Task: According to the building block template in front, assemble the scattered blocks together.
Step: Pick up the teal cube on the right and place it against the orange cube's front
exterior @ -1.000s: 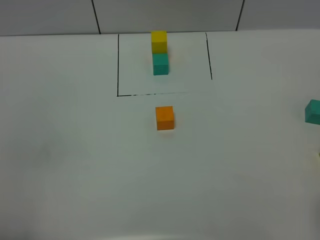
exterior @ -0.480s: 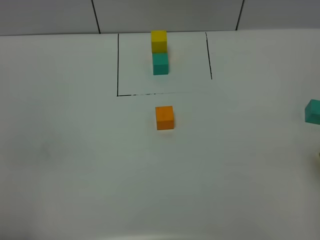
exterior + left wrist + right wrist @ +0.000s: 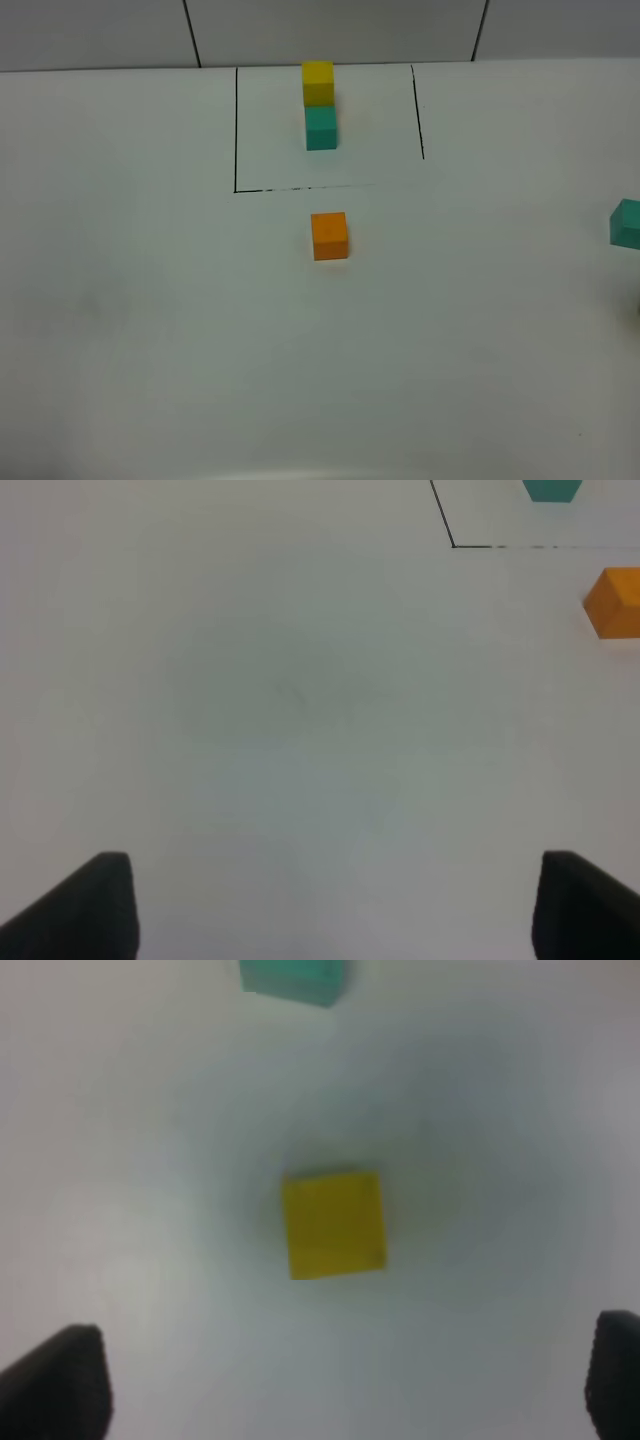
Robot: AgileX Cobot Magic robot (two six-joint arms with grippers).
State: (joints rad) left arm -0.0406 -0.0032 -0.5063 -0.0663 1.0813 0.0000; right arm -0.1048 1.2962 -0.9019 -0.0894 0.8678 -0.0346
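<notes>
The template, a yellow cube (image 3: 318, 82) joined to a teal cube (image 3: 321, 127), stands inside the black outline at the back. The loose orange cube (image 3: 329, 235) sits in front of the outline and shows in the left wrist view (image 3: 615, 602). The loose teal cube (image 3: 627, 222) lies at the right edge and shows in the right wrist view (image 3: 293, 978). The loose yellow cube (image 3: 333, 1223) shows only in the right wrist view, between the wide-open fingers of my right gripper (image 3: 345, 1380). My left gripper (image 3: 330, 905) is open over bare table. Neither gripper shows in the exterior view.
A black line outline (image 3: 236, 130) marks a rectangle on the white table (image 3: 150, 330). A tiled wall (image 3: 330, 30) rises behind the table's far edge.
A faint yellowish spot at the right edge of the exterior view has faded out. The cubes have not moved.
</notes>
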